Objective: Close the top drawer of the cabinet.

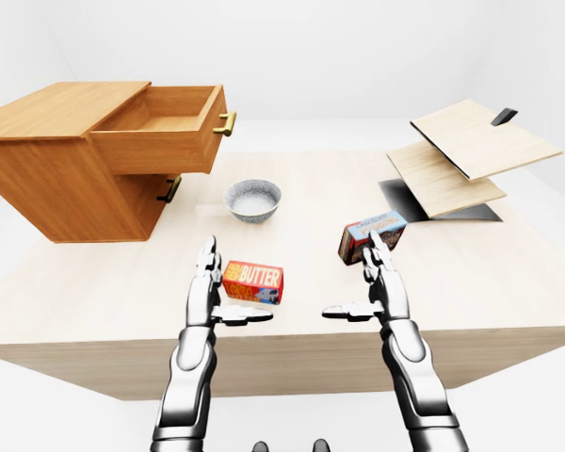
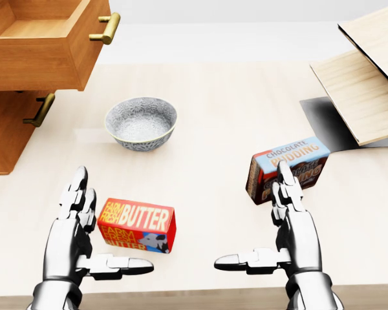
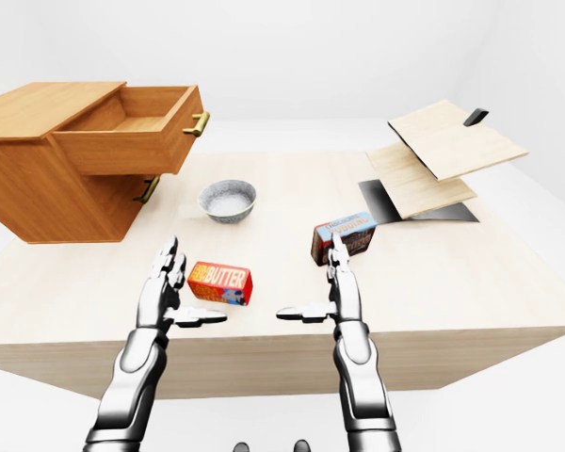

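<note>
The wooden cabinet (image 1: 52, 179) stands at the table's left in the left-eye view. Its top drawer (image 1: 160, 132) is pulled far out, with a brass handle (image 1: 226, 123) on its face; the lower drawer's handle (image 1: 170, 189) sits close to the cabinet body. My left hand (image 2: 84, 239) hovers open low in the head view, beside a red butter box (image 2: 137, 225). On the other side my right hand (image 2: 278, 226) is open too, fingers pointing up the view, just below a chocolate pudding box (image 2: 288, 168). Both hands are far from the drawer.
A grey speckled bowl (image 2: 141, 123) rests between the cabinet and the boxes. At the upper right, two tilted wooden boards (image 1: 471, 151) hang over a dark plate (image 1: 438, 202). The light wooden table (image 1: 292, 188) ends just below my hands.
</note>
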Available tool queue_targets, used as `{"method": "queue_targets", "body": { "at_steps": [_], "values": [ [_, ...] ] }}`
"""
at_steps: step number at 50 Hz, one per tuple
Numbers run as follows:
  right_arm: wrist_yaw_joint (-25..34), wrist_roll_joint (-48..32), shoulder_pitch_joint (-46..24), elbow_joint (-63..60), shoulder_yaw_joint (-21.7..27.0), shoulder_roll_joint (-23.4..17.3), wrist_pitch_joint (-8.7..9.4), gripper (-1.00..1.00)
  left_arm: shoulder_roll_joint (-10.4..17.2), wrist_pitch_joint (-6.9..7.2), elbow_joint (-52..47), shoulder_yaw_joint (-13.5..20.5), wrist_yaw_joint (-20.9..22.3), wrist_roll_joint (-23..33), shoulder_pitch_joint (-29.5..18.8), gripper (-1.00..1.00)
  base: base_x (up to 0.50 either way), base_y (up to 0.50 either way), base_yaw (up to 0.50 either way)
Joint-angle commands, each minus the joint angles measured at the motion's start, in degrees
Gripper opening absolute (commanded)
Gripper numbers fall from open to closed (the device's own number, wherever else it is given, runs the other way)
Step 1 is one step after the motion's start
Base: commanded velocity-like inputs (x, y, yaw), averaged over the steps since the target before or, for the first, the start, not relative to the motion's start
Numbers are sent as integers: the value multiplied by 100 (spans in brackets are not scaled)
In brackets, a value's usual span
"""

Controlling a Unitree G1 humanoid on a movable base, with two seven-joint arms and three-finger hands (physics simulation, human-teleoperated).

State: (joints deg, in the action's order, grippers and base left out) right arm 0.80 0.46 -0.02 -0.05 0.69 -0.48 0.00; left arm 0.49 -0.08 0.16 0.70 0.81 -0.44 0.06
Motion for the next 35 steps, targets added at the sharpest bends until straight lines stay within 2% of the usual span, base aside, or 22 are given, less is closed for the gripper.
{"method": "queue_targets", "body": {
  "at_steps": [1, 14, 20, 22, 23, 24, 35],
  "values": [
    [153, 57, 12, -51, 117, -65, 13, 100, 64, 24, -30, 132, 152, -74, 35, 100, 0, 0, 0],
    [166, 51, 23, -126, 116, -50, 66, 100, 57, 43, -56, 145, 188, -92, 49, 100, 0, 0, 0],
    [207, 117, -61, -199, 186, -90, 205, 100, 84, 228, -161, 195, 174, -130, -61, 100, 0, 0, 0],
    [202, 129, -152, -254, 214, -108, 326, 100, 111, 331, -183, 237, 174, -153, -163, 100, 0, 0, 0],
    [196, 145, -187, -353, 227, -115, 442, 100, 120, 373, -199, 247, 177, -161, -196, 100, 0, 0, 0],
    [194, 183, -251, -580, 243, -128, 500, 100, 144, 508, -275, 271, 180, -184, -291, 100, 0, 0, 0],
    [-26, 488, -1017, -1730, 487, -279, 500, 100, 398, 508, -931, 469, 202, -384, -1328, 100, 0, 0, 0]
  ]
}}
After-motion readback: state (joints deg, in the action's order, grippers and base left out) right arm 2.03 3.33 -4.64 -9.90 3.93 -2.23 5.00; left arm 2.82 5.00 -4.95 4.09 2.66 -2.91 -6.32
